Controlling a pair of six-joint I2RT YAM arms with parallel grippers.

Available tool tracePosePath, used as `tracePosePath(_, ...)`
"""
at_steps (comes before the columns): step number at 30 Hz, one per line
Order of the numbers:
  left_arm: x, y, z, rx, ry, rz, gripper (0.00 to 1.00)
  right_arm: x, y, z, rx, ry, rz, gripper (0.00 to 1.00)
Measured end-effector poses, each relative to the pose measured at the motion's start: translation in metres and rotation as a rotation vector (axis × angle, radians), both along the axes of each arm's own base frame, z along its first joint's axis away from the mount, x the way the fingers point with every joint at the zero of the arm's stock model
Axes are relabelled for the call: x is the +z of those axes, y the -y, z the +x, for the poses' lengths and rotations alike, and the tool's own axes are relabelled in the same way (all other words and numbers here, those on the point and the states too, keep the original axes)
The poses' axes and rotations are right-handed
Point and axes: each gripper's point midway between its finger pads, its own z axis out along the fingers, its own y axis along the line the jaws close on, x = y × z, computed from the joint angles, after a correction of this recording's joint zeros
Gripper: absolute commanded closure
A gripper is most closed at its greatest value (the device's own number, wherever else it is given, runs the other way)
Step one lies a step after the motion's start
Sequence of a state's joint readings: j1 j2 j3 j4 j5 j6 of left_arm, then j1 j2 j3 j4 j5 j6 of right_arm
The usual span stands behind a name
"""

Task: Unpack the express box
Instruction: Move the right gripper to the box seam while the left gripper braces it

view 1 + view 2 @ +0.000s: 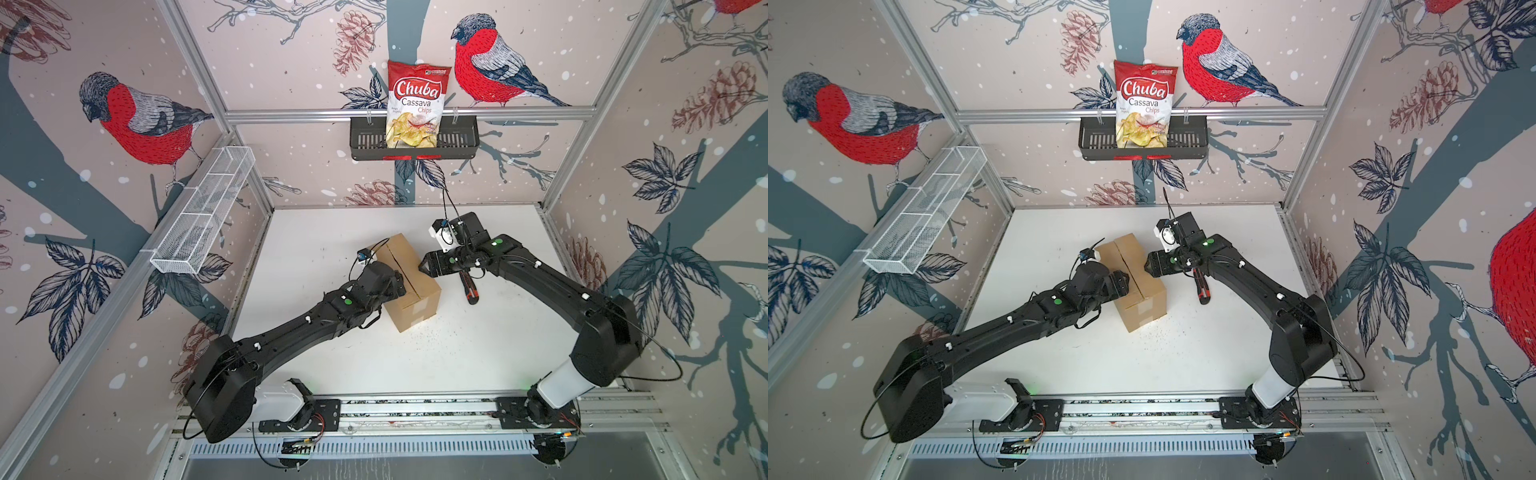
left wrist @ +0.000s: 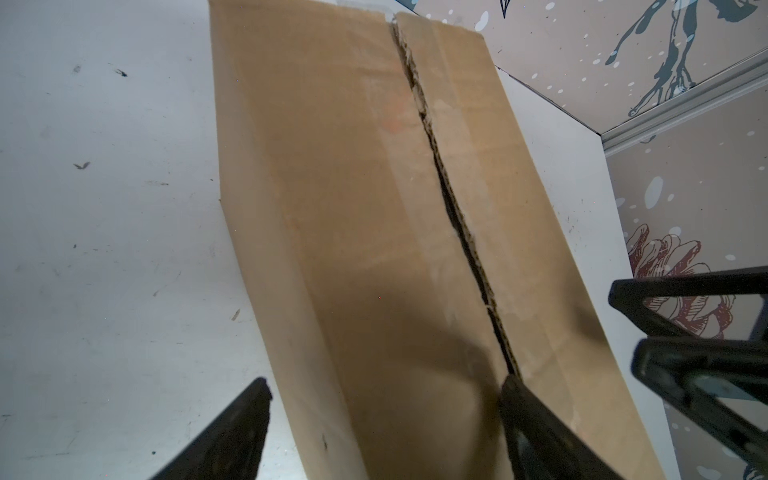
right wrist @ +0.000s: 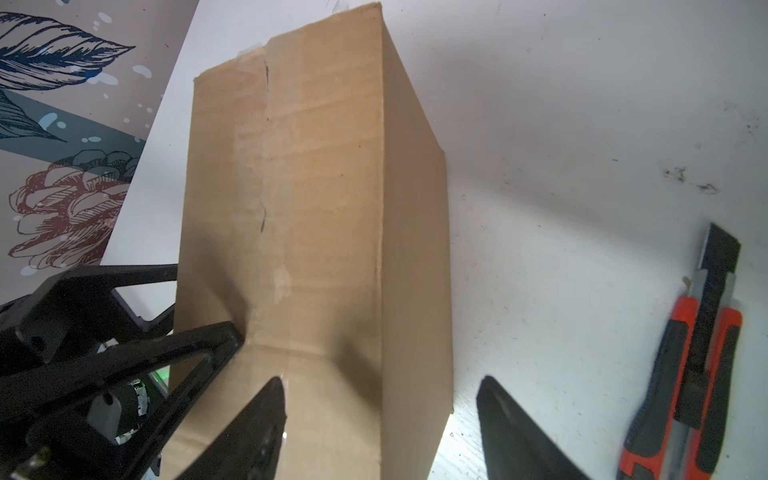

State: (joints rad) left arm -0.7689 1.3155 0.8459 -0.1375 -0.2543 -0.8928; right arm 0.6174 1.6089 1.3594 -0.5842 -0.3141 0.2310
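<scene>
"Express box (image 1: 409,282): how far along?"
"It lies on the desk (image 1: 316,232) between my tools. Its top seam looks slit, and the utility knife (image 1: 469,289) lies just right of it. Flaps are down; nothing is out."
"Your tools?"
"Both open, gripping nothing: left tool (image 2: 384,432) straddles the left flap, right tool (image 3: 388,424) the right edge. Lifting flaps and emptying remain."
</scene>
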Motion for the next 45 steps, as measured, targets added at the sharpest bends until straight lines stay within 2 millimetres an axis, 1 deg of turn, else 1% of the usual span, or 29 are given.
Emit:
tracePosePath(7,-0.003,0.003,0.000,0.002,-0.005,-0.022,0.16,-0.004,-0.004,-0.001,0.025,-0.002,-0.012,0.28)
tracePosePath(13,-0.005,0.003,0.000,0.004,-0.003,-0.033,0.16,0.000,-0.011,-0.006,0.046,0.005,-0.019,0.27)
tracePosePath(17,-0.006,0.002,-0.001,0.006,-0.001,-0.040,0.16,0.001,-0.013,-0.006,0.033,0.039,-0.064,0.26)
tracePosePath(25,-0.007,-0.001,-0.004,0.011,0.019,-0.068,0.16,-0.002,-0.023,-0.017,0.016,0.125,-0.201,0.22)
tracePosePath(30,-0.007,-0.004,-0.008,0.010,0.036,-0.085,0.17,-0.002,-0.023,-0.017,-0.037,0.171,-0.251,0.20)
tracePosePath(35,-0.007,-0.005,-0.009,0.008,0.056,-0.105,0.18,0.000,-0.027,-0.021,-0.056,0.221,-0.273,0.18)
tracePosePath(39,-0.007,-0.005,-0.010,0.005,0.072,-0.122,0.19,-0.005,-0.025,-0.025,-0.074,0.243,-0.293,0.17)
tracePosePath(45,-0.007,-0.006,-0.011,0.004,0.094,-0.146,0.20,0.002,-0.028,-0.031,-0.074,0.303,-0.271,0.16)
